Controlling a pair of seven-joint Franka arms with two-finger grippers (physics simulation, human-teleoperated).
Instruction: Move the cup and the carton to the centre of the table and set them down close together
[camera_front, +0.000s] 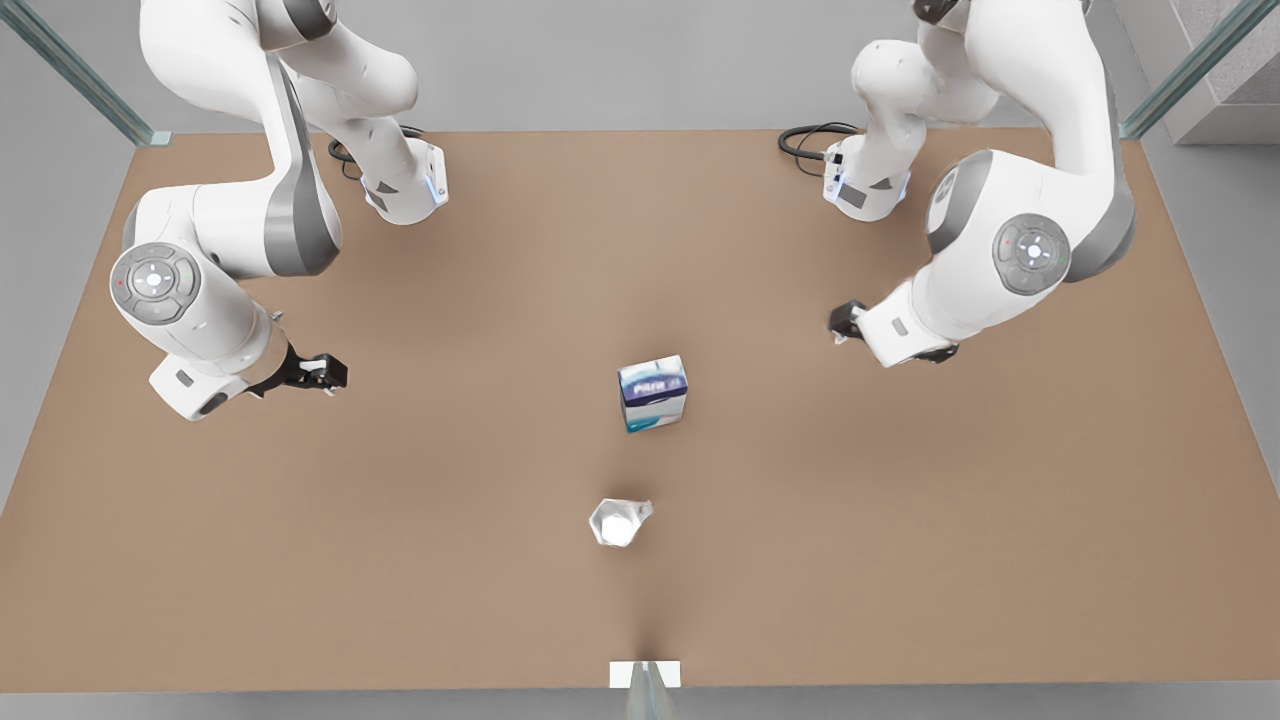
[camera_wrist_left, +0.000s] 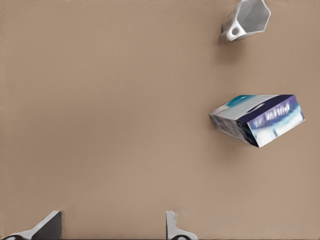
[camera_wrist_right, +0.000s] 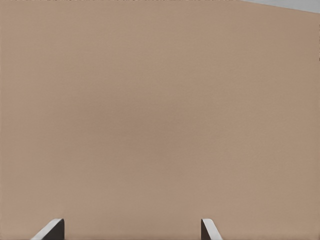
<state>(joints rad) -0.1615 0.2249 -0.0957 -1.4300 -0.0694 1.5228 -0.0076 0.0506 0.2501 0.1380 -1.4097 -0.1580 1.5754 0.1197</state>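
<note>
Small white rectangular carton (camera_front: 652, 393) with blue, purple and teal print stands upright about mid-counter on the large flat light-brown counter (camera_front: 900, 560). Small pale grey-white faceted cup (camera_front: 618, 522) with a white inside and a side handle sits upright near the carton, on the side toward the white tab (camera_front: 645, 674) at the counter edge; a clear gap lies between them, not touching.

Left claw (camera_front: 322, 372) hovers well apart from the carton, toward the front view's left, fingers (camera_wrist_left: 172, 227) spread wide, holding nothing. Its wrist view shows carton (camera_wrist_left: 257, 119) and cup (camera_wrist_left: 245, 20) ahead. Right claw (camera_front: 845, 320) hovers well apart from the carton on the opposite side, fingers (camera_wrist_right: 209, 230) wide open, empty, over bare counter.

Handling guess: carton is likely light, thin-walled cardboard that dents under a hard squeeze; take it across two flat opposite faces, mid-height. Cup looks rigid, light, maybe slick; pinch across opposite facets or over the rim wall, avoiding the handle.
</note>
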